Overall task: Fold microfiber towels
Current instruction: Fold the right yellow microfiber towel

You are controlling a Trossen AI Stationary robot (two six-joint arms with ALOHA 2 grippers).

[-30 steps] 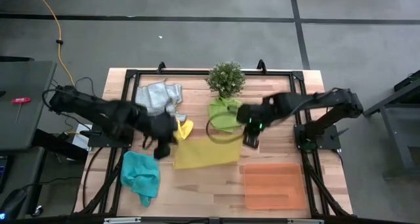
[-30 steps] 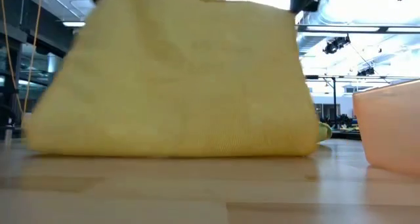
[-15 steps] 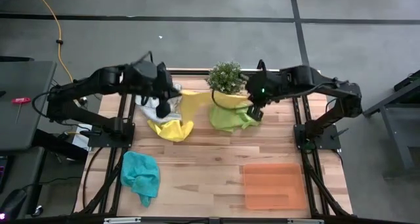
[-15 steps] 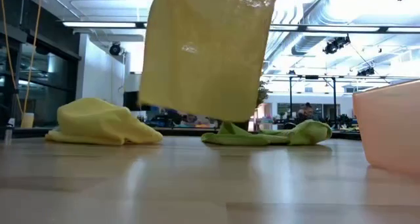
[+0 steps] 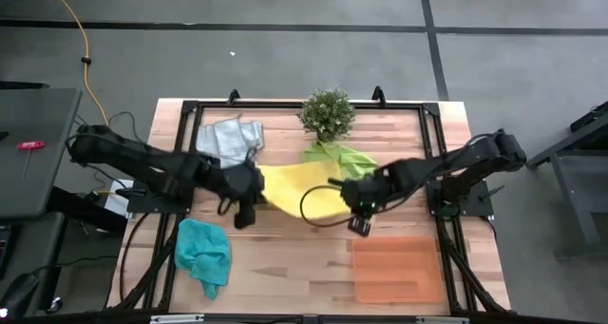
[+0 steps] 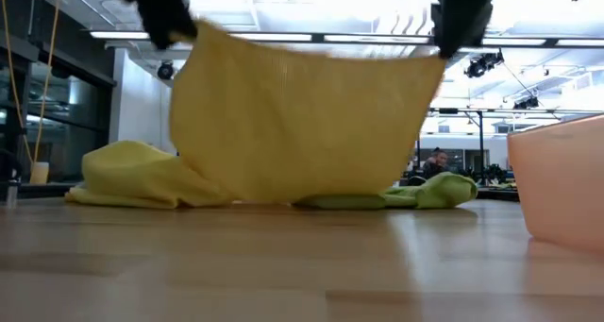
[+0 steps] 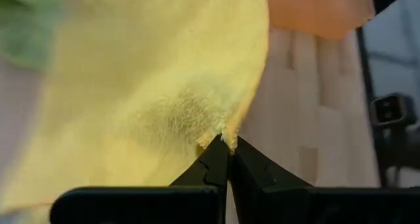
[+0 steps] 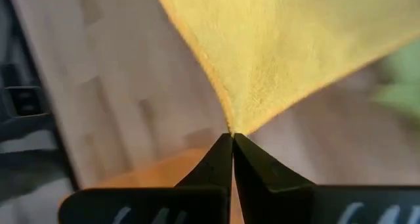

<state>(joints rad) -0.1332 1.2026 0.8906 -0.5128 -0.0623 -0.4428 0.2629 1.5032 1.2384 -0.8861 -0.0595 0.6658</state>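
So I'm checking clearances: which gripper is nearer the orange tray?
Right. The right gripper hangs just off the orange tray's far-left corner; the left gripper is well to its left, across bare table.

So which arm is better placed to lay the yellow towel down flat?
Neither alone: left gripper and right gripper each pinch one corner of the yellow towel, hanging stretched between them above the table. Both should lower together.
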